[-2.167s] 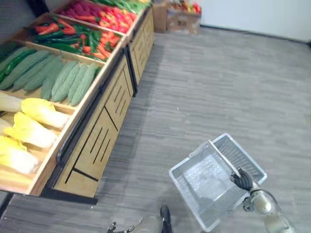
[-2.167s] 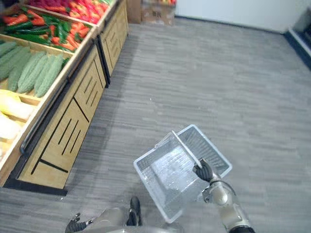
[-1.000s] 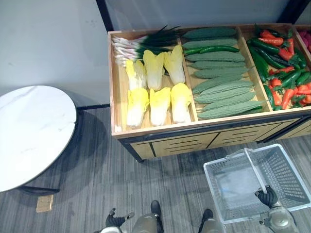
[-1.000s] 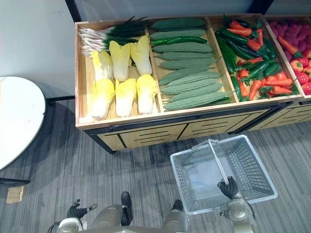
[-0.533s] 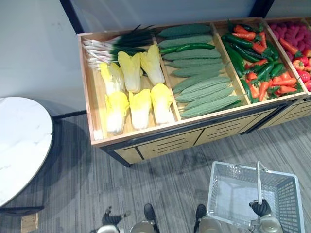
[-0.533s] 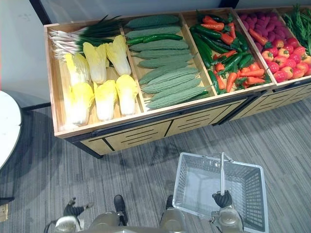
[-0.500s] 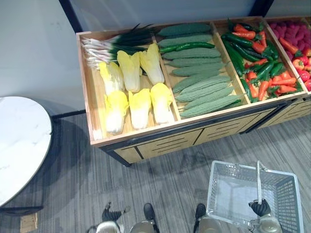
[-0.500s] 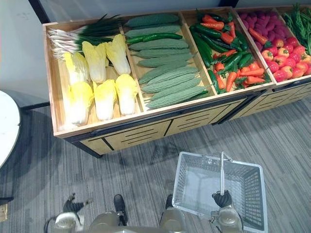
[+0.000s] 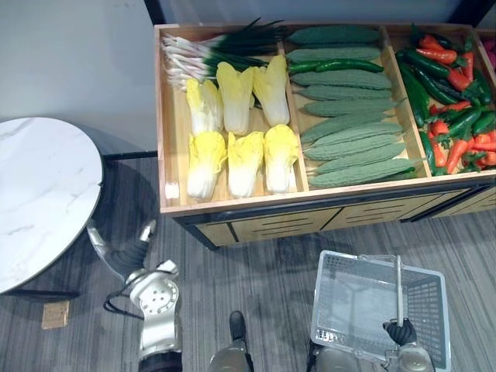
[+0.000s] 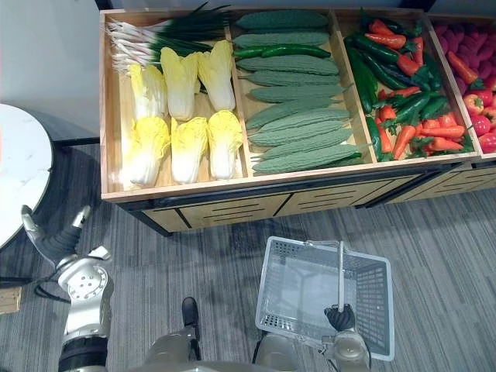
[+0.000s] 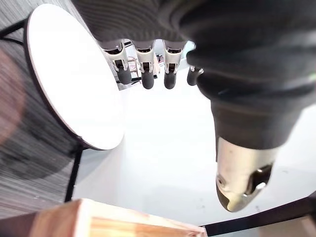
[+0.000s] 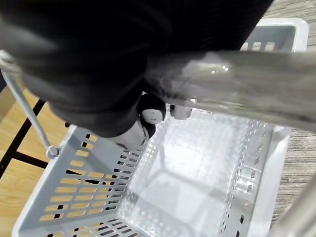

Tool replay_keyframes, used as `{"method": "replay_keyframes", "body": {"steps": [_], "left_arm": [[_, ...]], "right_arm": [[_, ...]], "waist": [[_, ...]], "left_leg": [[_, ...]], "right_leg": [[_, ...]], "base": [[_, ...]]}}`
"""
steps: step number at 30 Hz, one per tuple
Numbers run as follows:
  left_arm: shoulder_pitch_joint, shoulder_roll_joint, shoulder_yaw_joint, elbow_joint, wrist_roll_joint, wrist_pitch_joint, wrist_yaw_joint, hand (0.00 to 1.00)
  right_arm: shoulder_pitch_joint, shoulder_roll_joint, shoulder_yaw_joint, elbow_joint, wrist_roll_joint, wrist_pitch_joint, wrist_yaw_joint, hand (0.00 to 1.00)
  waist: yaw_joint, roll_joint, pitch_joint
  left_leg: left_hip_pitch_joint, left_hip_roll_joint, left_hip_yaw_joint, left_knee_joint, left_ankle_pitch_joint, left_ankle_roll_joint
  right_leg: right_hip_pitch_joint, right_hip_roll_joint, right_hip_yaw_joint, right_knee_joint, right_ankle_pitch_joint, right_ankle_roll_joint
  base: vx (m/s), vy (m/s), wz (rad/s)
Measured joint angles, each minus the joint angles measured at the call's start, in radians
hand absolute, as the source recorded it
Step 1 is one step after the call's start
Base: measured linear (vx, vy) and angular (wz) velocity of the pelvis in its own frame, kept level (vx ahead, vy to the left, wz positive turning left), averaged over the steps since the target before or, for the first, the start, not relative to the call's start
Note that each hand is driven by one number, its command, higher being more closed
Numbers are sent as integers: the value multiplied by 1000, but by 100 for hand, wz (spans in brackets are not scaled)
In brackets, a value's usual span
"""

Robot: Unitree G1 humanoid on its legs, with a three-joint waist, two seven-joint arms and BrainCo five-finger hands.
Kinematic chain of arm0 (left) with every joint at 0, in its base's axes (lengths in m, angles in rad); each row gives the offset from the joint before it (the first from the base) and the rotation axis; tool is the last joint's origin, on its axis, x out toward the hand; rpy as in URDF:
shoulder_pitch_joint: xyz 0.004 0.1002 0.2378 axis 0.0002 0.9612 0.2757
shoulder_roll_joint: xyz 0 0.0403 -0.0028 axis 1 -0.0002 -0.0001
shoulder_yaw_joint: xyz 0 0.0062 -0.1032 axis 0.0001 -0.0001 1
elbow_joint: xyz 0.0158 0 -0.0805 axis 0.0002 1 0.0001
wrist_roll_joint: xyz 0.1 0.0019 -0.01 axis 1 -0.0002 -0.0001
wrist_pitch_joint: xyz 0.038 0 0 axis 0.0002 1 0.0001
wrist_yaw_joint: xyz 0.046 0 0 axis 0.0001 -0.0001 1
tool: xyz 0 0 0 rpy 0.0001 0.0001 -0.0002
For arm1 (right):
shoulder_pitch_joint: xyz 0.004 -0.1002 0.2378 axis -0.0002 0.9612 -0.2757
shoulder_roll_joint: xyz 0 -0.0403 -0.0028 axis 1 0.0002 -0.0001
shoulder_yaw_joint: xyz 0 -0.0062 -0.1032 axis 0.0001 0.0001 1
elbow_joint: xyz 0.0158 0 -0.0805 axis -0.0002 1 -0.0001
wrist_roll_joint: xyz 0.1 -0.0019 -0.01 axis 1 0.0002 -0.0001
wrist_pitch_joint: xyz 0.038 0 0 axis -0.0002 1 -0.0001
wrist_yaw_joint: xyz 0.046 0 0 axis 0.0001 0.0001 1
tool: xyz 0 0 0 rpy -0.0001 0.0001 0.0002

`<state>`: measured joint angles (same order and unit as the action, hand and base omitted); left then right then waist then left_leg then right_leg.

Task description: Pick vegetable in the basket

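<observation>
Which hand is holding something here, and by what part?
The right hand is curled round the handle of the grey basket, near the handle's middle. The left hand is open and holds nothing.

stand (image 9: 310, 208): by the wall | its left compartment: scallions (image 9: 209, 48) at back, cabbages (image 9: 244, 159) in two rows before them | middle: gourds (image 9: 349, 128) | right: peppers (image 9: 453, 116) | round table (image 9: 39, 194): left of stand | basket (image 9: 319, 302): before stand, toward the right, hanging from right hand (image 9: 400, 333) | left hand (image 9: 124, 252): between table and stand

The right hand (image 10: 339, 317) clasps the handle (image 10: 339, 271) of the basket (image 10: 322, 245) before the stand (image 10: 232, 203) of cabbages (image 10: 188, 147) and gourds (image 10: 298, 128); the left hand (image 10: 50, 236) hangs spread near the table (image 10: 19, 170).
</observation>
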<state>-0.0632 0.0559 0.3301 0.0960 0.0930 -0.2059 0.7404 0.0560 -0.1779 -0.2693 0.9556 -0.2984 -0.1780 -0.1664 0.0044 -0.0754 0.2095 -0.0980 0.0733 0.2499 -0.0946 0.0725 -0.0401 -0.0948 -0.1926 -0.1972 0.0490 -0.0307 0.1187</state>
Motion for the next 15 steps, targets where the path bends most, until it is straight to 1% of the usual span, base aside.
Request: {"method": "replay_keyframes", "body": {"steps": [2, 4, 6, 9, 10, 13, 15], "left_arm": [[-23, -17, -4, -71, 3, -2, 29, 0], [-55, -18, -19, -123, 12, -5, 52, 0], [-76, -18, -21, -123, 37, -4, 65, 0], [-105, -18, -35, -120, 41, 2, 77, 0], [-113, -17, -38, -116, 41, 4, 78, 0], [-189, 21, -40, 27, 46, 18, 82, 0], [-248, 43, -37, 118, 46, 43, 82, 0]], "right_arm": [[0, 0, 0, 3, -2, -2, -3, 100], [0, 0, 1, 3, -5, -4, -3, 100], [0, 0, 2, 3, -5, -6, -4, 100], [0, 0, 5, 0, -5, -10, -7, 100], [0, 0, 5, 0, -6, -11, -8, 100], [-13, -3, 34, -12, -7, -9, -23, 100], [-26, -5, 67, -39, -8, -9, -22, 100]], "waist": [[-2, 0, 0], [-8, 0, 0], [-9, -2, 1], [-30, -4, 2], [-31, -5, 3], [-31, -7, 4], [-37, -9, 23]], "left_leg": [[0, 3, 13, 0, 0, 0], [3, 8, 27, 0, -1, -2], [2, 11, 38, 0, -2, -2], [5, 16, 46, 0, -1, -6], [6, 17, 50, 0, -1, -6], [10, 19, 72, 0, -1, -7], [8, 21, 84, 0, 0, -8]], "right_leg": [[-7, 4, 20, 1, 0, 0], [-16, 8, 42, 2, 1, 2], [-22, 11, 52, 2, 2, 3], [-26, 16, 69, 2, 4, 6], [-27, 17, 73, 2, 5, 7], [-38, 21, 92, 0, 8, 11], [-42, 23, 101, -15, 23, 10]], "base": [[15, -18, -19], [5, -17, -21], [-6, -17, -17], [-9, -18, -10], [-10, -11, -14], [-21, -10, -22], [-30, -7, -20]]}}
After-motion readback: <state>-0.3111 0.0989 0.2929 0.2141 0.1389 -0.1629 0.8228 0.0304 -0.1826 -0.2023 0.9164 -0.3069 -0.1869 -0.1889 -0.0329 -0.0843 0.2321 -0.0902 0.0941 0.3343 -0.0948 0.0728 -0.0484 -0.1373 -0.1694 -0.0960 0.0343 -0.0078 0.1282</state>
